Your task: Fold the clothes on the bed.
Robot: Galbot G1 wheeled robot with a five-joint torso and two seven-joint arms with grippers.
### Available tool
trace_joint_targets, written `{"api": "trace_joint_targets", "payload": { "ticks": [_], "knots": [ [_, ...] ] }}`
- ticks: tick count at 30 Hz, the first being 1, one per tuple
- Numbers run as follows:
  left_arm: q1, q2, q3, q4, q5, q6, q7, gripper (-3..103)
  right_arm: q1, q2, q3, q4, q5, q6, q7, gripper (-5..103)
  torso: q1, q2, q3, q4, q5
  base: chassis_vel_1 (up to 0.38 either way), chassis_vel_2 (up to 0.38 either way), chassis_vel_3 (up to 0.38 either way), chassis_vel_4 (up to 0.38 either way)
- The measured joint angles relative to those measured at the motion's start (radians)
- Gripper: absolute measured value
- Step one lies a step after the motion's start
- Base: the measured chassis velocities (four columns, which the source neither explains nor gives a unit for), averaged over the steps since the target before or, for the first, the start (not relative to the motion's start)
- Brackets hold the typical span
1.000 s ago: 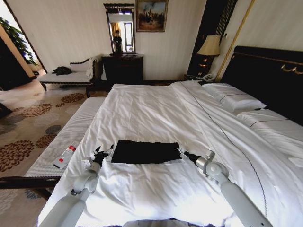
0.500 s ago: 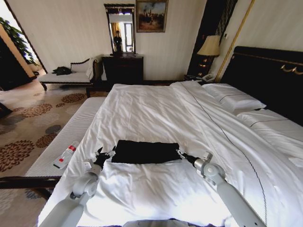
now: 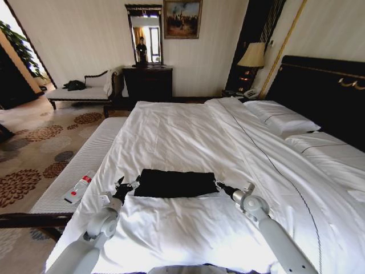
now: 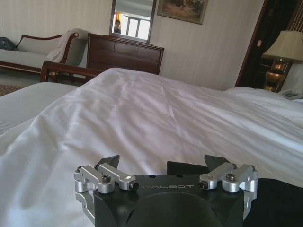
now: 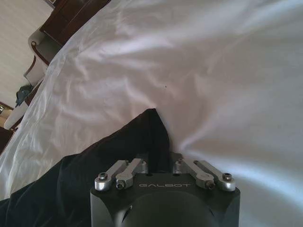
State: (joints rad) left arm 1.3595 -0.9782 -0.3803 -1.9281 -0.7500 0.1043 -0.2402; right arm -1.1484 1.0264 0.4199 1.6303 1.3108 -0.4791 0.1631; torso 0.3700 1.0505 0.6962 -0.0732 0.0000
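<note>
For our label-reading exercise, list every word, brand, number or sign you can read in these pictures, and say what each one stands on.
"GALBOT" on the black body of the left gripper, in the left wrist view.
"GALBOT" on the black body of the right gripper, in the right wrist view.
The label on the white bottle with a red band, lying on the bench beside the bed, is too small to read.
No lettering shows on the folded black T-shirt.

A long pale bench (image 3: 80,162) with a small bottle (image 3: 78,189) on it stands on the left, and far off are a dark dresser (image 3: 147,81), a mirror (image 3: 144,34), a painting (image 3: 182,18), a lamp (image 3: 252,57) and a flowered carpet (image 3: 34,151).
</note>
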Motion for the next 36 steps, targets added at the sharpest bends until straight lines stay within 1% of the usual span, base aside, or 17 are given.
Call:
{"api": "trace_joint_targets", "payload": {
  "ticks": [1,2,3,5,6,8,19,28,36],
  "knots": [
    [0.000,0.000,0.000,0.000,0.000,0.000,0.000,100,0.000,0.001,-0.001,0.000,-0.003,0.000,0.000,20,0.000,0.000,0.000,0.0000,0.0000,0.000,0.000,0.000,0.000],
    [0.000,0.000,0.000,0.000,-0.001,0.000,0.000,100,-0.001,0.002,-0.002,0.000,-0.007,0.000,-0.001,20,0.000,0.000,0.000,0.0000,0.0000,0.000,0.000,0.000,0.000],
    [-0.001,0.000,0.000,0.000,-0.001,0.000,0.000,100,-0.001,0.005,-0.005,0.000,-0.017,0.002,-0.004,9,0.000,0.000,0.000,0.0000,0.0000,0.000,0.000,0.000,0.000],
    [-0.001,0.000,0.000,0.000,-0.001,0.000,0.000,100,-0.002,0.006,-0.005,0.000,-0.019,0.004,-0.005,9,0.000,0.000,0.000,0.0000,0.0000,0.000,0.000,0.000,0.000],
    [-0.001,0.000,0.000,0.000,-0.001,0.000,0.000,100,-0.003,0.008,-0.006,0.000,-0.022,0.006,-0.006,4,0.000,0.000,0.000,0.0000,0.0000,0.000,0.000,0.000,0.000],
    [-0.002,-0.001,0.000,0.000,-0.001,0.000,0.000,100,-0.004,0.011,-0.006,0.002,-0.026,0.013,-0.008,1,0.000,0.000,0.000,0.0000,0.0000,0.000,0.000,0.000,0.000],
    [-0.004,-0.007,0.000,0.005,-0.001,0.000,0.000,100,-0.019,0.014,0.015,0.029,-0.022,0.033,-0.002,1,0.000,0.000,0.000,0.0000,0.0000,0.000,0.000,0.000,0.000],
    [-0.010,-0.004,-0.001,0.000,-0.015,0.002,-0.001,100,-0.078,0.011,0.064,0.113,0.003,0.051,0.017,1,0.000,0.000,0.000,-0.0001,0.0001,0.000,0.000,0.000,0.000],
    [-0.008,-0.010,-0.001,-0.005,-0.014,0.002,-0.002,100,-0.121,-0.013,0.112,0.157,0.020,0.053,0.022,1,0.000,0.000,0.000,0.0001,0.0001,0.000,0.000,0.000,0.000]
  ]
}}
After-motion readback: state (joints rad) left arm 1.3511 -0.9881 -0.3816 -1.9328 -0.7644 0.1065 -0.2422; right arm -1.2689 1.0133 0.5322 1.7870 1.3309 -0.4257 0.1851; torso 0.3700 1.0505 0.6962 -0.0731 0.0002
